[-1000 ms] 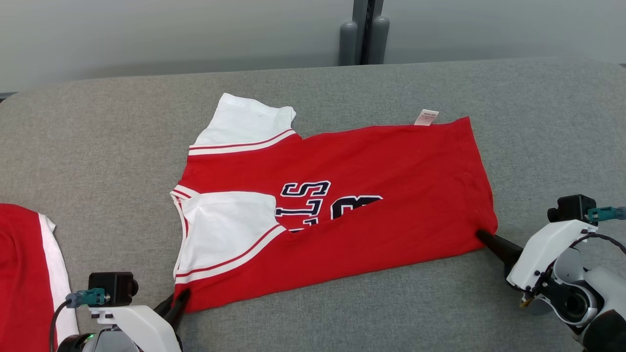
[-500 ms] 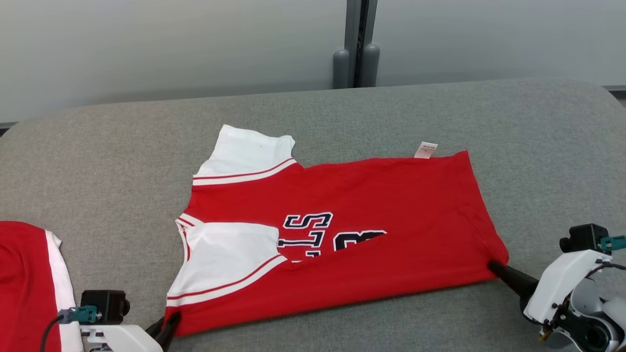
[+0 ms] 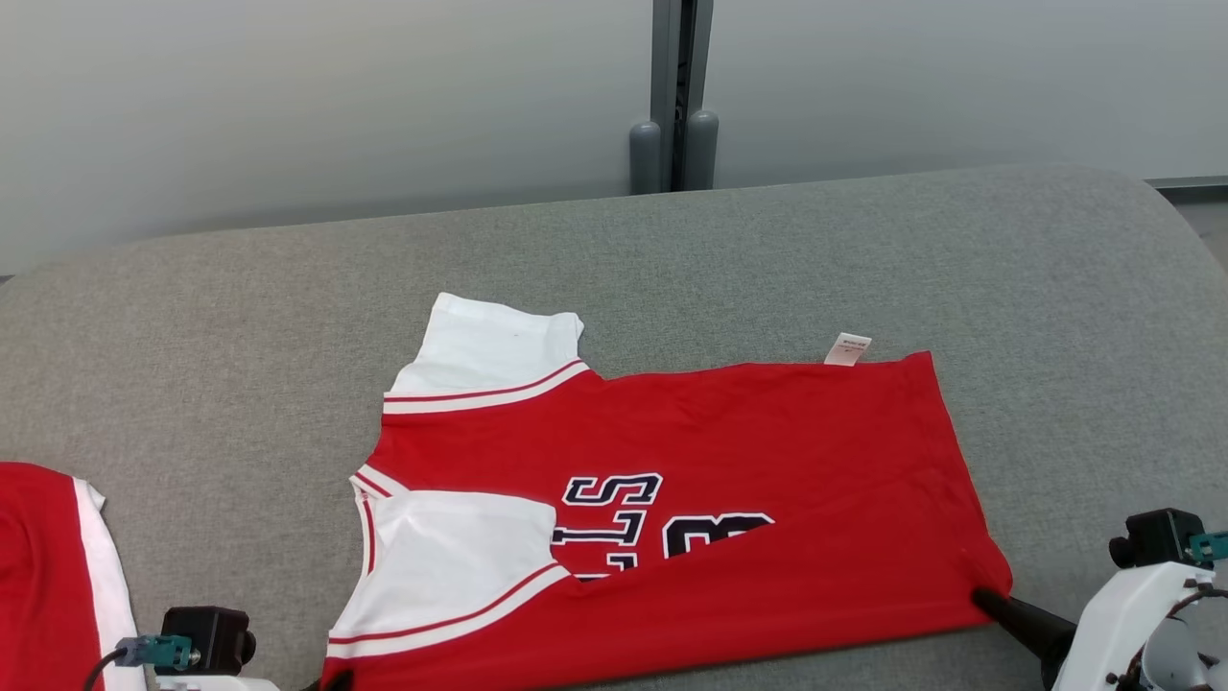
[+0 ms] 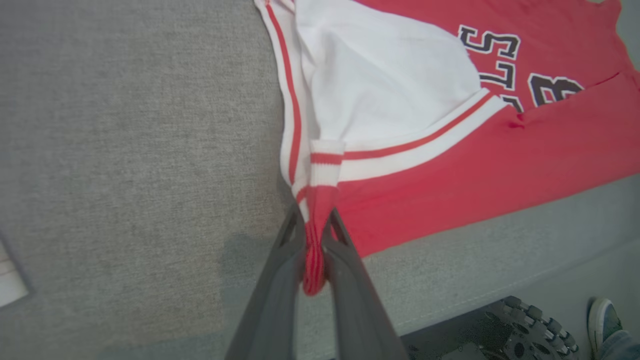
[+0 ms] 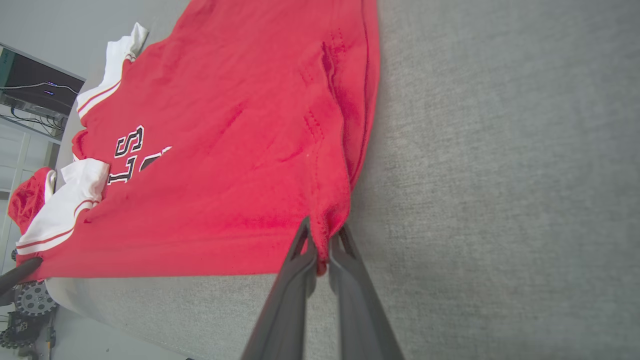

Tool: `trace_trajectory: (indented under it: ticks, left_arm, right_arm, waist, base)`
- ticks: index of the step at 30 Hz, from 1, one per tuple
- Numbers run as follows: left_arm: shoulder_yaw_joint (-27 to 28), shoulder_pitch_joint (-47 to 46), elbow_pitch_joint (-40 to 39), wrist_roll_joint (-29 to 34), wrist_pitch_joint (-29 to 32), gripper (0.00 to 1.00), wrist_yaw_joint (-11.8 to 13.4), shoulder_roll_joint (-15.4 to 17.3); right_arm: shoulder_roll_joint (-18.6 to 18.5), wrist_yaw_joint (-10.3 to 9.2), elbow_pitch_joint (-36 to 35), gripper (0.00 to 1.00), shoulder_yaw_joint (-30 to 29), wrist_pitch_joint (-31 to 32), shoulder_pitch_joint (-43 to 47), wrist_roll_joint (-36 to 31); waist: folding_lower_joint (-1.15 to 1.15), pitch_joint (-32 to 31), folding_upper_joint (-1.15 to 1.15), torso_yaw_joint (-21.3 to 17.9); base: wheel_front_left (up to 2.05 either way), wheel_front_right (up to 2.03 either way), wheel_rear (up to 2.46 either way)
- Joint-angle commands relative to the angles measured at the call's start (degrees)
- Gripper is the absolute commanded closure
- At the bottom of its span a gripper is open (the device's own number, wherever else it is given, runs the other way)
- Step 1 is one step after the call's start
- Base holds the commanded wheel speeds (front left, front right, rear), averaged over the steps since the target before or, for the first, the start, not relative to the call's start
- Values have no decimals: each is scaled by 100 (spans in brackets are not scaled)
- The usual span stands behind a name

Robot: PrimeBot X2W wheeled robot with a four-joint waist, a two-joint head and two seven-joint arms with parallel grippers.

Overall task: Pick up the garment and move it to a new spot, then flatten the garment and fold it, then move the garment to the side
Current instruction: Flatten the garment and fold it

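From the head view, a red-and-white jersey (image 3: 748,451) lay flat on the grey padded desk (image 3: 192,336), partly folded over its lettering, a second red garment (image 3: 38,566) at the left edge. Through the left wrist view, the left hand (image 4: 314,216) pinched the jersey's striped near corner. Through the right wrist view, the right hand (image 5: 324,227) pinched its red hem corner.

On the red garment (image 3: 767,432), dark letters (image 3: 614,489) w/ white outline are seen: "S" is read clearly; the next char. is partly covered by a fold, poss. "L" or "T". A digit (image 3: 715,534) beside them is half hidden, "3" or "8". Print on the white tag (image 3: 847,348) at the garment's edge cannot be read, too small.
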Motion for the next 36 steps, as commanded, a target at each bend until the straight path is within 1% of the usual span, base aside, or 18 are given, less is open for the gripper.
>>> trace_trajectory:
  ticks: [1,6,12,16,17,18,19,20,21,30,36]
  left_arm:
    - [14,117,-12,-12,7,100,65,105]
    - [12,215,-166,-56,51,100,151,219]
    - [-49,318,-366,-120,179,100,254,334]
    - [-51,381,-434,-213,230,100,310,370]
    - [-58,397,-434,-217,242,100,322,373]
    - [-73,414,-433,-236,263,100,323,366]
    - [-84,428,-441,-263,287,100,300,345]
    - [-107,440,-444,-277,333,42,296,320]
    - [-131,448,-438,-287,377,0,304,312]
    - [-88,351,-474,-202,344,0,354,352]
    - [99,185,-538,-28,26,0,387,385]
  right_arm:
    - [-107,-4,-10,100,-71,12,113,-64]
    - [-152,-4,-147,100,-182,109,365,-124]
    - [-259,-4,-393,100,-454,51,800,-208]
    - [-317,-9,-453,100,-660,170,1021,-294]
    - [-314,-9,-469,71,-712,209,1060,-324]
    - [-302,-9,-479,50,-757,256,1097,-351]
    - [-268,-4,-495,0,-802,303,1128,-381]
    - [-225,0,-514,0,-842,332,1144,-422]
    - [-189,0,-532,0,-905,348,1153,-469]
    - [45,-1,-653,0,-1562,593,1379,-916]
    - [254,-1,-836,0,-2122,742,1540,-1327]
  waist:
    - [0,8,0,-27]
    - [0,17,0,-29]
    - [0,-22,0,6]
    - [0,-61,0,-5]
    - [0,-71,0,-12]
    - [0,-78,0,-16]
    - [0,-86,0,-20]
    - [0,-92,0,-24]
    - [0,-96,0,-26]
    - [0,-101,0,-3]
    - [0,-129,0,14]
  base:
    - [0,0,0]
    - [0,0,0]
    - [0,0,0]
    - [0,0,0]
    - [0,0,0]
    - [0,0,0]
    - [0,0,0]
    - [0,0,0]
    - [0,0,0]
    - [0,0,0]
    - [0,0,0]
